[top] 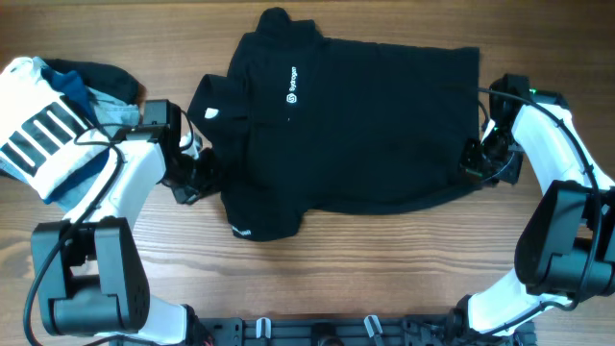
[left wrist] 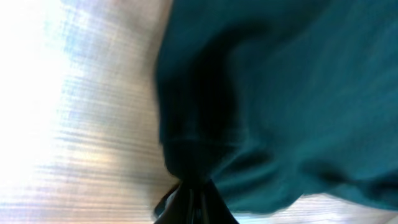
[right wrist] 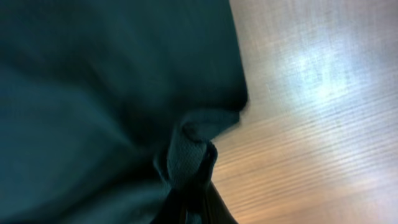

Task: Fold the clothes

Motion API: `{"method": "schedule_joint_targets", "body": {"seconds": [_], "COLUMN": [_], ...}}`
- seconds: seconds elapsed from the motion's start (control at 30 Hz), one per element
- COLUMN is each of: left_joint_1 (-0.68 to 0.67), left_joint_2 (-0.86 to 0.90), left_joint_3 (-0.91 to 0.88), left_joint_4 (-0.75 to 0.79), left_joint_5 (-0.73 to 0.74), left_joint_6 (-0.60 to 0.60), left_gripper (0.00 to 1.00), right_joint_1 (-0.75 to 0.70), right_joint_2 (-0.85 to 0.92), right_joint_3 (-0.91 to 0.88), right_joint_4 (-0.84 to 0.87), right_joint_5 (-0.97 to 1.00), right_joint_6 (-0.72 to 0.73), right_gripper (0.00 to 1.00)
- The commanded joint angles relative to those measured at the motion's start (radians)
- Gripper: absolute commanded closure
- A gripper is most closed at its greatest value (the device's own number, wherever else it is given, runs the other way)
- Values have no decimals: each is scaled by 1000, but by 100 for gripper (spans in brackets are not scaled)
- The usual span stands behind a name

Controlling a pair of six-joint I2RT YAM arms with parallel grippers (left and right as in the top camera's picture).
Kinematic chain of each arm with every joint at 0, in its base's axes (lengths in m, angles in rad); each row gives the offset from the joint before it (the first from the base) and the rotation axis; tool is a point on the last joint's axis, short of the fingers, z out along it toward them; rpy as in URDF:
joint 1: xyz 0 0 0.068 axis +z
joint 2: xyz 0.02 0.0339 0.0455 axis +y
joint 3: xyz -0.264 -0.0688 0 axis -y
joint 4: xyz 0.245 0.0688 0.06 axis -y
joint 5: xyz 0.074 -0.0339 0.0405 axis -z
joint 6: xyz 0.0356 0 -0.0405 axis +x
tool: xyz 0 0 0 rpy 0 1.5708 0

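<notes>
The black short-sleeved collared shirt point(top: 356, 125) lies spread on the wooden table, collar at the top left, white chest logo facing up. My left gripper point(top: 204, 173) is shut on the shirt's left edge at the shoulder; the left wrist view shows the dark fabric point(left wrist: 280, 99) bunched between the closed jaws point(left wrist: 194, 198). My right gripper point(top: 473, 159) is shut on the shirt's right hem corner; the right wrist view shows a pinched fold of fabric point(right wrist: 93, 93) in the jaws point(right wrist: 191, 173).
A white garment with black stripes point(top: 38, 130) and light-blue and navy folded garments point(top: 101, 91) lie at the far left. Bare wooden table point(top: 384, 259) stretches in front of the shirt.
</notes>
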Motion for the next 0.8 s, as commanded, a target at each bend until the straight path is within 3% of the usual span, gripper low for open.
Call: {"method": "schedule_joint_targets", "body": {"seconds": [0.0, 0.07, 0.3, 0.4, 0.47, 0.53, 0.67, 0.77], "left_joint_1": [53, 73, 70, 70, 70, 70, 69, 69], "left_joint_2": [-8, -8, -8, -8, -8, -8, -8, -8], "left_joint_3": [-4, -4, -4, -4, -4, -4, -5, -4], "left_joint_4": [169, 267, 309, 249, 173, 127, 117, 138], "left_joint_5": [182, 340, 360, 437, 410, 294, 150, 171], "left_joint_6": [27, 3, -47, -48, -24, -18, -17, -18], "left_gripper": [96, 96, 96, 96, 96, 96, 96, 96], "right_joint_1": [-6, -6, -7, -9, -11, -11, -11, -11], "right_joint_2": [-23, -23, -23, -23, -23, -23, -23, -23], "right_joint_3": [-2, -2, -2, -2, -2, -2, -2, -2], "right_joint_4": [89, 125, 206, 170, 125, 96, 84, 84], "right_joint_5": [-60, -60, -63, -59, -56, -56, -56, -105], "right_joint_6": [-51, -46, -44, -44, -44, -45, -45, -48], "right_gripper": [96, 96, 96, 96, 96, 96, 96, 96]}}
